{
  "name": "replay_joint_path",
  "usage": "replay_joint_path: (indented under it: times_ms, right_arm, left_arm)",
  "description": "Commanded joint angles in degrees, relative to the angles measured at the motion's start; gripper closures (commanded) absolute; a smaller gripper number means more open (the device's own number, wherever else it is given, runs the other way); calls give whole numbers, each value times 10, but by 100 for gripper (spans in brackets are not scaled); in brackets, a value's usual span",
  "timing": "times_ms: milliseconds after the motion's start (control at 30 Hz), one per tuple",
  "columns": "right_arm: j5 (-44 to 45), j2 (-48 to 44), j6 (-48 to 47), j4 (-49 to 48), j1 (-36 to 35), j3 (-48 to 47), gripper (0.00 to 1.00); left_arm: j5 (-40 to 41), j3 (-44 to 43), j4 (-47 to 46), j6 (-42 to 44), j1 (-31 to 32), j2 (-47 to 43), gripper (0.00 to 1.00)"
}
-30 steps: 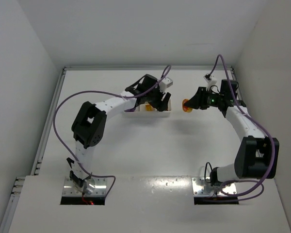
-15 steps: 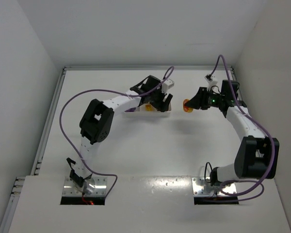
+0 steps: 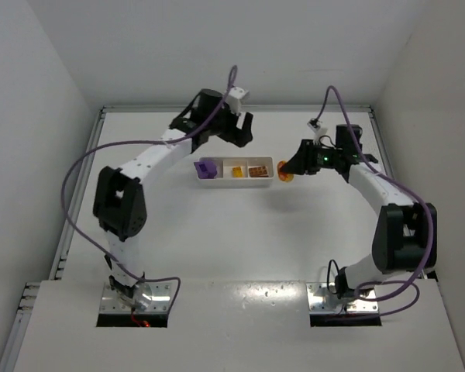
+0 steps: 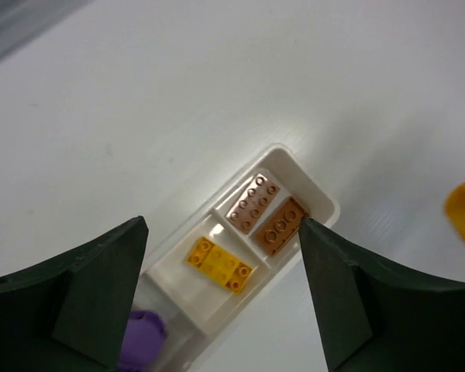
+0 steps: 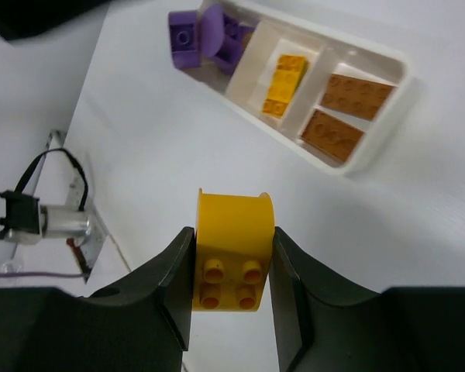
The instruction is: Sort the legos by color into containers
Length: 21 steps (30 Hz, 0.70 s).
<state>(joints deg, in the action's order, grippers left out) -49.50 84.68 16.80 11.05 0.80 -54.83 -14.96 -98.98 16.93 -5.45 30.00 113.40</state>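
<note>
Now we see the left tool [image 4: 222,223] with its two fingers spread wide and nothing between them. It hangs in the air over the white tray [image 3: 222,170], which lies on the desk [image 3: 240,232]. The tray has three compartments in a row. In the top view we find purple bricks [image 5: 209,35] in the compartment at the left end. One yellow brick [image 4: 219,265] lies flat in the middle one, and two reddish-brown plates [image 4: 267,213] lie side by side in the one at the right end. The right tool [image 5: 232,232] is closed on a yellow-orange brick [image 5: 232,267], whose studs are turned toward the wrist camera. This brick is just beside the brown end of the tray, outside it. It does not touch the desk.
</note>
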Motion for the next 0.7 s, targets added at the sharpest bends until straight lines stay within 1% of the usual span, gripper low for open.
replay_joint_path:
  times_ms: [0,33,67,167,200,267,333,433,500,533,667]
  right_arm:
    - [-18,49,-4,-16,-60,-58,100]
    - [-13,60,-4,-16,-74,-68,100]
    - [2,82,-4,-27,-102,-85,100]
    - [46,115,12,-53,-139,-119,100]
    - [56,141,12,-59,-156,-131,100]
    - [87,172,28,-66,-170,-173,100]
    - [120,215,33,-66,-177,-195,100]
    - [155,251,33,-66,-188,-245,98]
    - [155,288,28,-66,-194,-268,96]
    - [161,300,20,-50,-204,-295,96]
    - [182,346,-8,-27,-226,-328,93]
  left_arm:
    - [-2,50,-19,-23,-54,-137,11]
    - [-14,71,-19,-34,-72,-155,6]
    - [-30,117,-29,-64,-111,-171,0]
    - [-99,169,-41,-89,-171,-224,0]
    - [-111,197,-41,-89,-201,-236,0]
    - [-118,219,-41,-89,-223,-258,0]
    - [-118,249,-41,-76,-238,-289,0]
    - [-80,277,-36,-62,-246,-319,0]
    - [-58,288,-30,-62,-246,-326,0]
    - [-58,295,-30,-57,-252,-326,0]
    - [-52,308,-30,-57,-257,-326,0]
